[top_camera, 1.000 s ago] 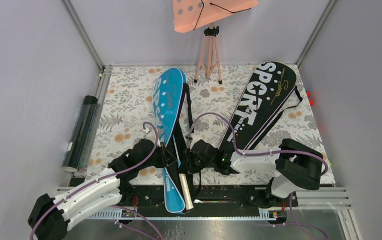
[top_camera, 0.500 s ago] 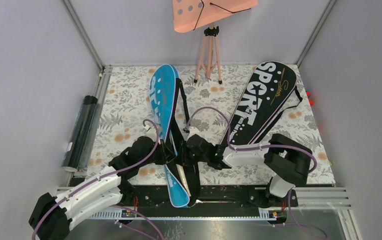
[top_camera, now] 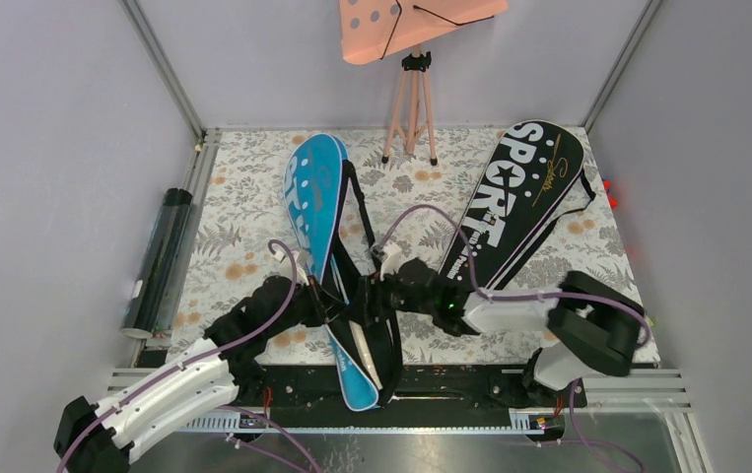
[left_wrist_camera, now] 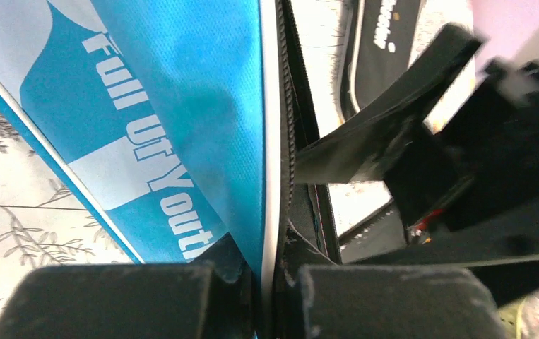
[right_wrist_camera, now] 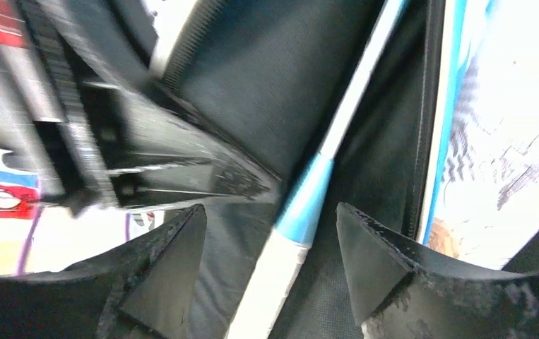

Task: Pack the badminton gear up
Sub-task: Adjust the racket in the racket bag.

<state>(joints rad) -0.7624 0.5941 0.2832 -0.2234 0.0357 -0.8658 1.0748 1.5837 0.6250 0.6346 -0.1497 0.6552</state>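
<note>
The blue SPORT bag (top_camera: 314, 192) lies slanted from the back centre to the front rail. My left gripper (top_camera: 320, 301) is shut on its white-piped zip edge (left_wrist_camera: 270, 212), holding that side up. A racket handle (right_wrist_camera: 273, 275), white grip below a light-blue cone, lies inside the bag's dark lining. It sits between the fingers of my right gripper (right_wrist_camera: 270, 258), which is open and not touching it. From above, the right gripper (top_camera: 376, 296) hovers over the bag's opening, and the pale handle (top_camera: 360, 345) shows inside. The black SPORT bag (top_camera: 519, 192) lies at the right. A black tube (top_camera: 160, 261) rests along the left edge.
A pink perforated board on a tripod (top_camera: 411, 89) stands at the back centre. The blue bag's black strap (top_camera: 367, 212) loops over the floral cloth (top_camera: 253, 197) between the two bags. Grey walls close in both sides, and a metal rail (top_camera: 470, 379) runs along the front.
The blue bag's head swung left and the racket handle slid from the front rail into the bag. My right gripper opened and let the handle go. The left grip held.
</note>
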